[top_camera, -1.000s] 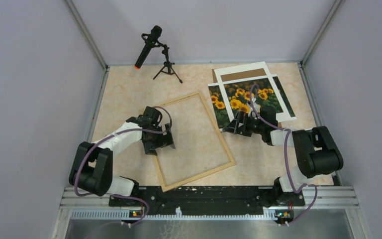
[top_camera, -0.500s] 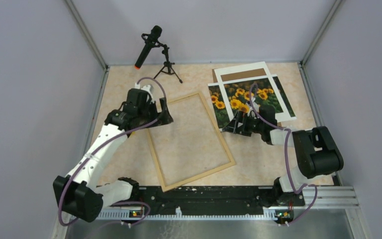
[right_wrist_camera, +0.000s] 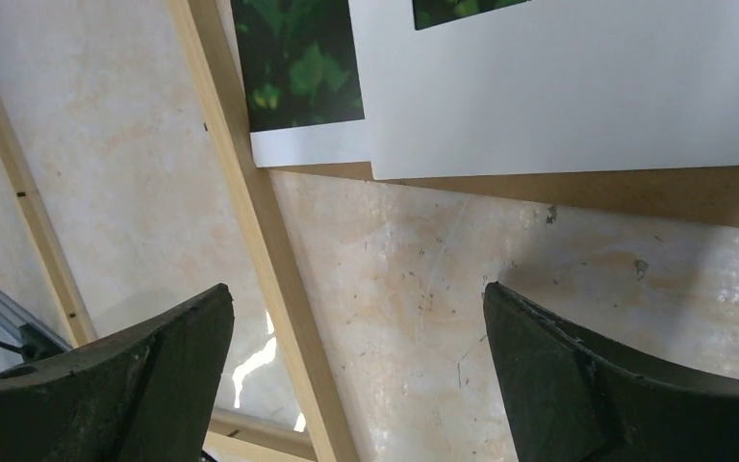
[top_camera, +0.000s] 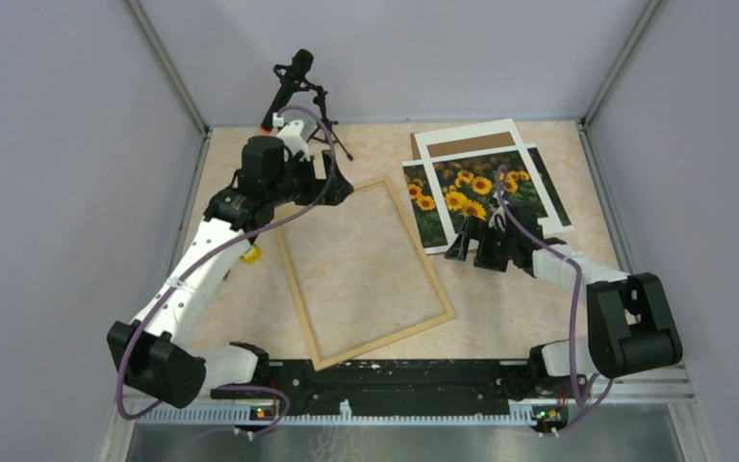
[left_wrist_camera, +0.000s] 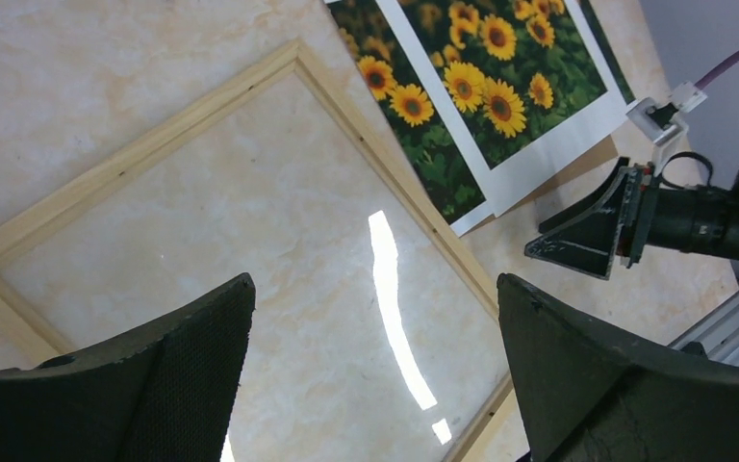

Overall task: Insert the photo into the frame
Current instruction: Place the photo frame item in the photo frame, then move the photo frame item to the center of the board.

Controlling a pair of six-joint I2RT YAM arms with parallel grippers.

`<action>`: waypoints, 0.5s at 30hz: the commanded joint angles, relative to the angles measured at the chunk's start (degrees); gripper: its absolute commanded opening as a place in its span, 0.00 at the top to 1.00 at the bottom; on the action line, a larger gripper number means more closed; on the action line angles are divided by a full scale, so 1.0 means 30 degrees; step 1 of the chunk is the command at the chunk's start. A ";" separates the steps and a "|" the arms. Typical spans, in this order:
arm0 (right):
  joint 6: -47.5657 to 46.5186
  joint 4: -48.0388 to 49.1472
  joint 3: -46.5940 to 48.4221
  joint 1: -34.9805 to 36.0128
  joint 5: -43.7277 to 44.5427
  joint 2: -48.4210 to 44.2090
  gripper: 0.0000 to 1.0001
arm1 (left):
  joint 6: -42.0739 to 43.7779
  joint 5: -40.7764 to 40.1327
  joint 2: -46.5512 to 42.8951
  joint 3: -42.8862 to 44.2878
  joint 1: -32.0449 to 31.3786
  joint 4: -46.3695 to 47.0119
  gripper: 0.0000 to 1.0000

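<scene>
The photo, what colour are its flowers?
Yellow-orange; the photo shows best in the left wrist view.

No writing, label, brand or number can be read in any view. The photo (top_camera: pixel 471 192) shows only sunflowers and leaves, and the frame (top_camera: pixel 298 300) is plain light wood.

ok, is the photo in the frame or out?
Out. The photo lies beside the frame, under a white mat; inside the frame only tabletop shows.

A robot lab cell: grey panels (top_camera: pixel 48 173) on metal posts (top_camera: pixel 166 65) enclose the counter (top_camera: pixel 500 308) around a tripod microphone (top_camera: pixel 287 89), a mounting rail (top_camera: pixel 394 373) opposite it.
</scene>
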 commanded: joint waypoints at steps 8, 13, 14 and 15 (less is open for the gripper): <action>0.1157 0.1262 0.3974 0.0789 -0.0750 0.2402 0.01 | -0.3353 -0.2932 0.5101 0.1044 0.2125 0.0890 0.02; 0.0853 0.2826 0.5365 0.0831 -0.2028 0.4898 0.01 | -0.5478 0.0114 0.7666 0.0398 0.4089 0.3741 0.02; 0.0775 0.3145 0.5379 0.0883 -0.2139 0.5184 0.01 | -0.5557 0.0707 0.8179 0.0371 0.4436 0.4136 0.02; 0.0670 0.3382 0.5388 0.0901 -0.2278 0.5414 0.01 | -0.5472 0.1272 0.8668 0.0353 0.4695 0.4622 0.02</action>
